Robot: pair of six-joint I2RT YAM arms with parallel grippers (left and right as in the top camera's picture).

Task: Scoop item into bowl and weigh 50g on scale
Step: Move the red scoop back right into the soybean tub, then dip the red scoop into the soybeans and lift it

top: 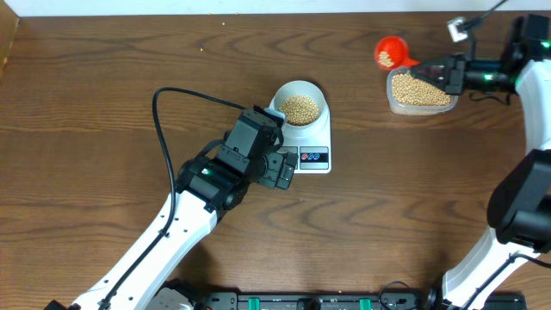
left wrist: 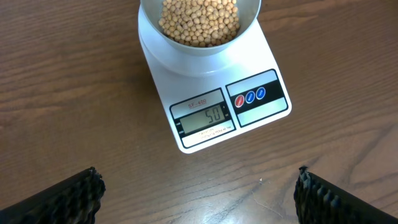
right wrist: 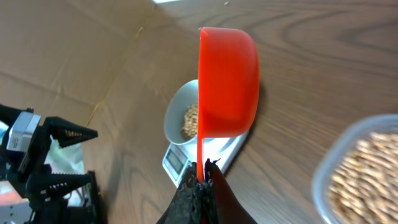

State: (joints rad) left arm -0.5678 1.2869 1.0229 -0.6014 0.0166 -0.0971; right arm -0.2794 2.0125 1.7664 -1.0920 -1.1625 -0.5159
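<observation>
The pale bowl [top: 300, 105] stands on the white scale [top: 315, 148] at mid-table, holding a heap of tan beans [left wrist: 200, 20]. The scale's display [left wrist: 205, 119] reads 50. My left gripper [top: 284, 170] hovers just in front of the scale, open, its fingers [left wrist: 68, 199] wide apart over bare wood with nothing between them. At the back right, my right gripper [top: 437, 72] is shut on the handle of a red scoop [top: 390, 52], above the clear tub of beans [top: 420, 90]. A few beans lie in the scoop. The scoop [right wrist: 229, 81] is seen from the side in the right wrist view.
The left arm's black cable [top: 172, 95] loops over the table's left half. The right arm's base [top: 525, 198] stands at the front edge, right of centre. The clear tub [right wrist: 367, 168] fills the right wrist view's lower right.
</observation>
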